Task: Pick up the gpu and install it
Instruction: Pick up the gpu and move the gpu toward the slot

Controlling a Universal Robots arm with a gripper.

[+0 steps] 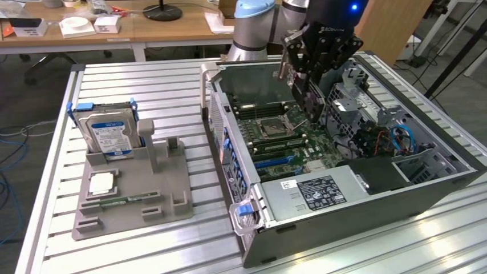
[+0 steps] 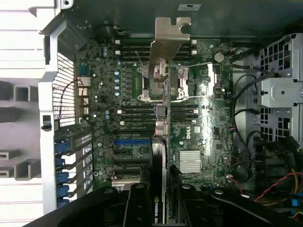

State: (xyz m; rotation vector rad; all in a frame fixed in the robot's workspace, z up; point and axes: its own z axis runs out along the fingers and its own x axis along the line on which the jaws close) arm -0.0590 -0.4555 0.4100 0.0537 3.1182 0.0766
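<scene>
Above the motherboard (image 2: pixel 203 142) of the open computer case (image 1: pixel 228 148) hangs the gpu (image 2: pixel 161 123), on edge, silvery bracket (image 2: pixel 168 42) at its far end, over the processor socket. The tool (image 1: pixel 306 80) clamps it, a dark finger on each face. Toward the exterior view's left, well apart from the case, a grey holder (image 1: pixel 163 197) on the slatted worktop (image 1: pixel 152 80) carries an upright hard drive (image 1: pixel 110 134), a slim green memory stick (image 1: pixel 125 201) and a small square chip (image 1: pixel 101 184).
</scene>
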